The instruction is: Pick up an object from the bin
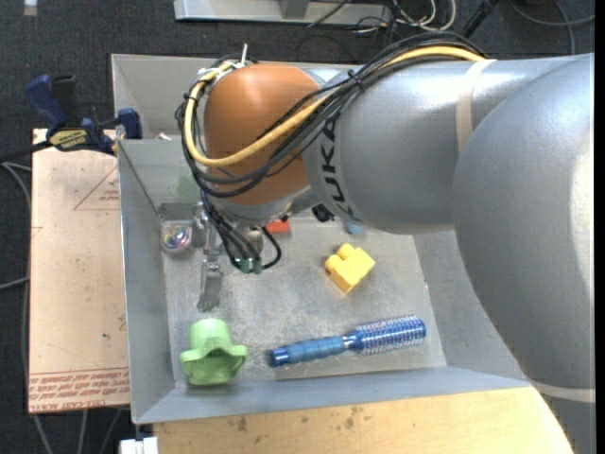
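My gripper (208, 296) hangs low over the left part of the bin floor, under the orange wrist cover. Nothing shows in it. A small shiny silver and purple ball (175, 239) lies just up and left of it, near the left wall. A pale green plastic piece (213, 353) sits in the front left corner, a short way below the gripper's tip. A small red-orange thing (277, 225) peeks out from under the cover to the right.
A yellow toy block (349, 268) lies mid-bin to the right. A blue hairbrush (345, 341) lies along the front wall, bristle end to the right. The thick arm covers the bin's right and back parts.
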Tool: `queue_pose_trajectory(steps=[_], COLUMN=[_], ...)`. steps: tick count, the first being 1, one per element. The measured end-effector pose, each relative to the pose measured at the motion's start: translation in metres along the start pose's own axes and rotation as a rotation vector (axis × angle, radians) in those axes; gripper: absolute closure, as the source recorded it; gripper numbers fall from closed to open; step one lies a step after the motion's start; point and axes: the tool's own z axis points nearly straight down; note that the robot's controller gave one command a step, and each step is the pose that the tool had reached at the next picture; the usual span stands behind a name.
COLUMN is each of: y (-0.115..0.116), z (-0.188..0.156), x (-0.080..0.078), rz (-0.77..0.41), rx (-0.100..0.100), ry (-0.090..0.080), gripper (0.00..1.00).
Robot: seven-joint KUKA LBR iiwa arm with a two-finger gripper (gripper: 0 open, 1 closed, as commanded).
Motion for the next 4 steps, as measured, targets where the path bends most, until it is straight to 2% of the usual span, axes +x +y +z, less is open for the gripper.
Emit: queue_pose_trajectory(steps=[1, 2, 3, 4], y=[-0.02, -0.023, -0.009, 0.003], z=[0.072, 0.081, 0.102, 0.106], x=[0.019, 0.026, 0.06, 0.062], rz=[-0.099, -0.115, -0.258, -0.556], rx=[-0.005, -0.001, 0.012, 0.007], ry=[-0.024, -0.013, -0.016, -0.06], gripper=[0.0, 0.0, 0.0, 0.0])
